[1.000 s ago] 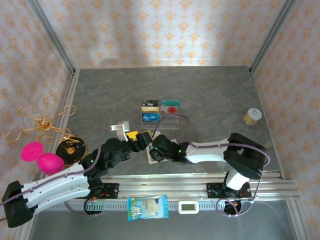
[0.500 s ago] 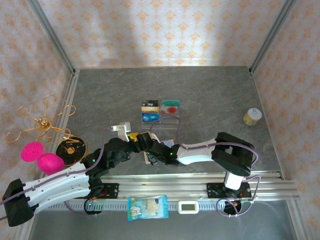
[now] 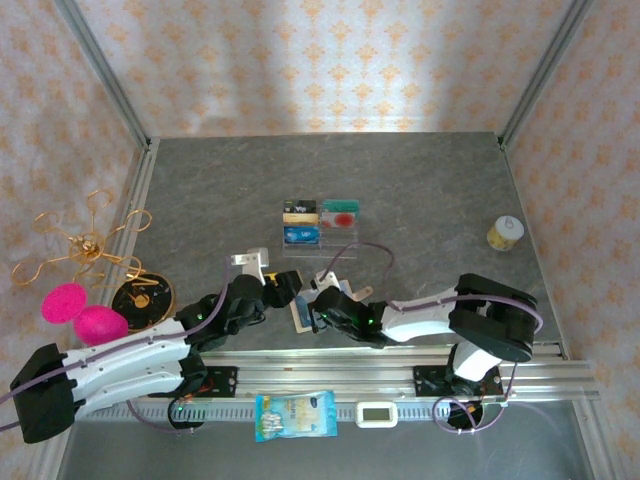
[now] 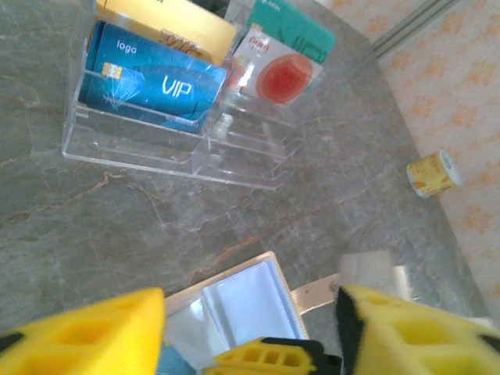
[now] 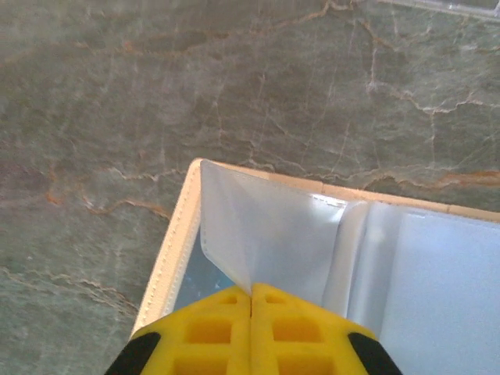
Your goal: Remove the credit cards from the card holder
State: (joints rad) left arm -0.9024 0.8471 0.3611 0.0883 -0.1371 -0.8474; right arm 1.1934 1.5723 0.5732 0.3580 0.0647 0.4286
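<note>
The right gripper (image 5: 251, 291) has shut, apparently pinching the card holder's (image 5: 169, 264) clear pocket (image 5: 266, 226) open beneath the half-open left gripper (image 4: 250, 312), which must next reach in.

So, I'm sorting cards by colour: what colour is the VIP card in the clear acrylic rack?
Blue. The VIP card shows best in the left wrist view.

Robot lab test booth, grey stone-look table (image 3: 430, 190) walled by patterned wallpaper panels (image 3: 320, 60) on bare aluminium frame posts (image 3: 100, 70), two robot arms (image 3: 130, 355) bolted to a slotted metal rail (image 3: 330, 372) at the near edge, purple cables (image 3: 365, 245) trailing loose
</note>
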